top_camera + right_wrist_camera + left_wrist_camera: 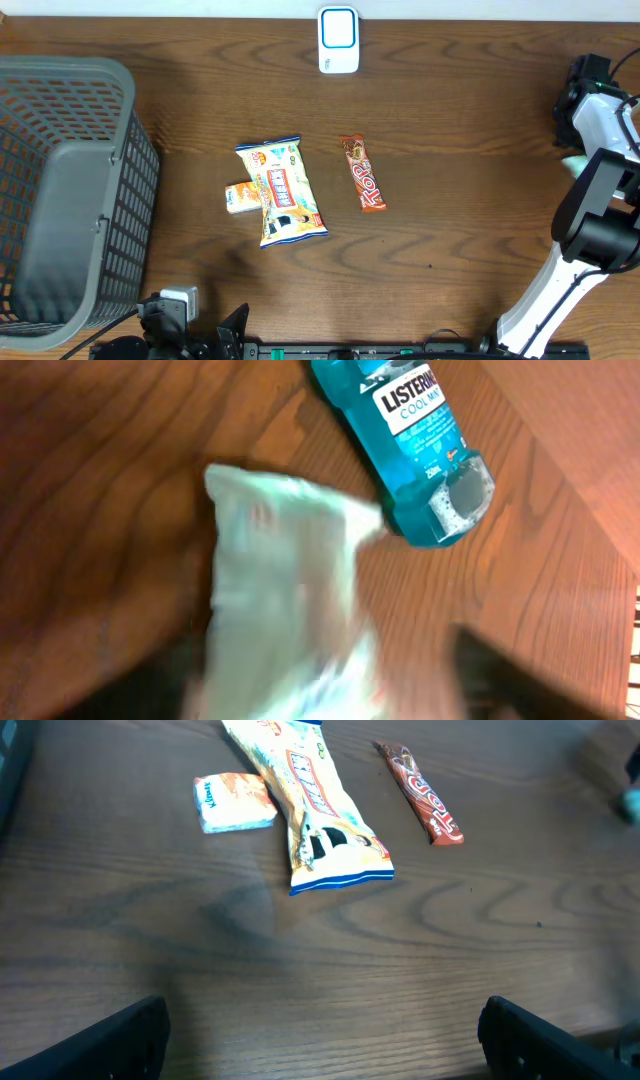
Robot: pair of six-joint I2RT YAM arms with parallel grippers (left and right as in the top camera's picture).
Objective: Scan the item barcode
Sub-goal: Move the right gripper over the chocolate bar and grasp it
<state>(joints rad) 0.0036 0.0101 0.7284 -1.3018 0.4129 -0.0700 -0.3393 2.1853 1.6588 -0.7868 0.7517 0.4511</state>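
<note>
Right gripper [320,675] has its fingers spread wide, and a pale white-green crinkly plastic pouch [285,580] sits in the gap between them. It's badly blurred, but there's bare wood between the pouch and the right-hand finger, so I'd say it isn't gripped. Ahead and to the right of those fingers, a clear plastic mouthwash bottle [415,435] full of blue liquid lies on its side, with foam gathered at the end nearer the gripper. Can't tell if it touches the pouch or is just beside it.

Left gripper [320,1040] is wide open too, with nothing between the fingers, well above the dark wooden table [450,100].

The bit that matters for the next move, imo, is the three items lying straight ahead of the left gripper. A yellow-and-white foil snack bag [280,192] has its long axis pointing away from the gripper, far end leaning left. A small orange-and-white packet [240,197] is tucked against the bag's left edge. A slim brown-and-orange chocolate bar [362,172] lies ahead to the right, apart from the bag and angled about the same way. The white-and-blue barcode scanner [338,40] sits further on beyond all three, well apart. The left arm is clearly the nearer one, since the right gripper is way off to their right.

The grey plastic mesh basket [135,200] stands off to the left gripper's left, and I can't see anything in it.
</note>
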